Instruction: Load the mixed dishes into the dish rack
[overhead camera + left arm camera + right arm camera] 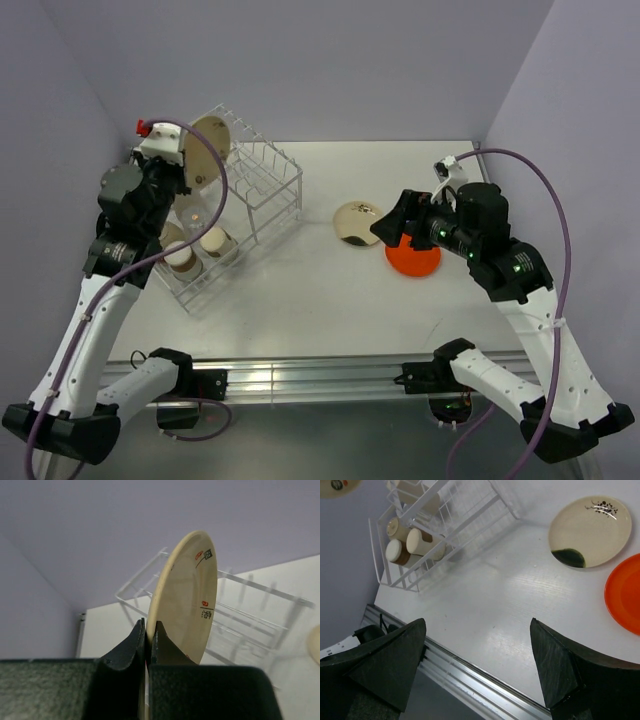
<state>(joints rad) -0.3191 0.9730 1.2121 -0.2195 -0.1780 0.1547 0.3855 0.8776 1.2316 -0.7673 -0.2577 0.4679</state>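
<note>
Nothing we can actually read here: the cream plate pinched in the left gripper has small red stamps and dark script-like marks near its rim, too tiny for us to make out, and the second plate on the table just shows dark painted squiggles.

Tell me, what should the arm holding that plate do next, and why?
Probably lower the plate edge-first into a free slot of the rack: the left pincer grips its rim, holding it upright near the slotted section, not yet seated.
</note>
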